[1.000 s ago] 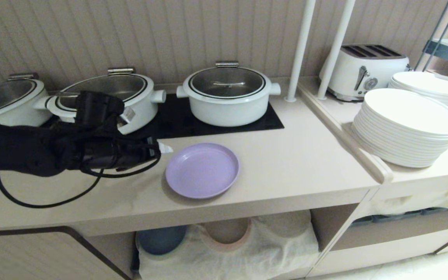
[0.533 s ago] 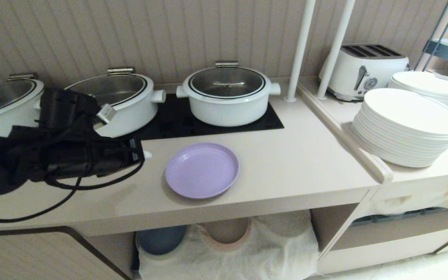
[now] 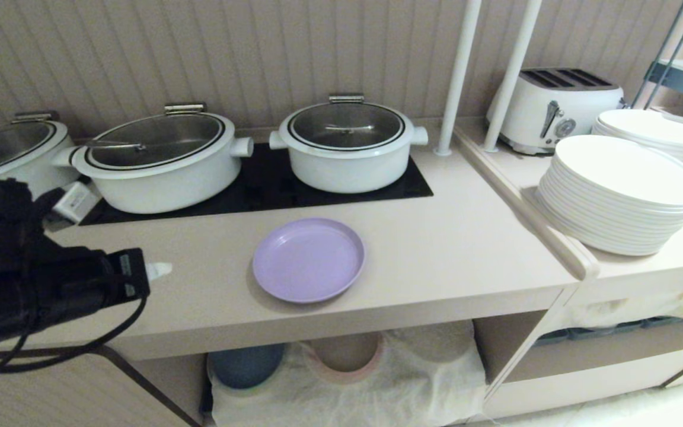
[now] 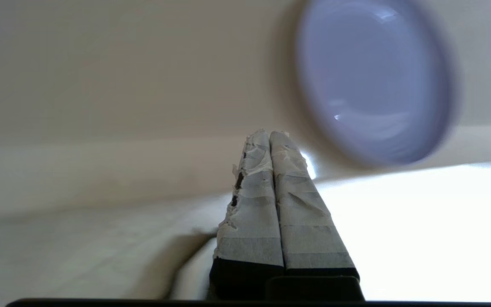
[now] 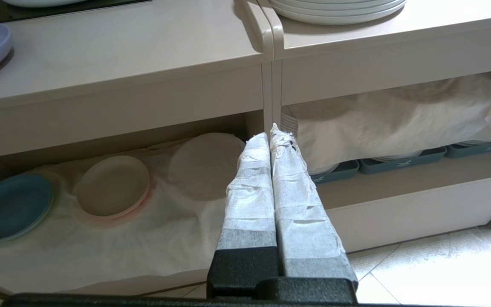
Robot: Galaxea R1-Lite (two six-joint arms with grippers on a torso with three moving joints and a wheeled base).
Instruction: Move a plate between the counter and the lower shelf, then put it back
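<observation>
Beige counter [image 3: 466,249] (black hob inset) bearing the plate [image 3: 308,259]

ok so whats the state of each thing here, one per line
lavender plate: flat on the counter, empty, not held
left gripper: shut, empty, above the counter, apart from the plate
right gripper: shut, empty, facing the lower shelf
round pot: lid on
oval pot: lid on
white plates: stacked
blue plate: on the shelf cloth
</observation>
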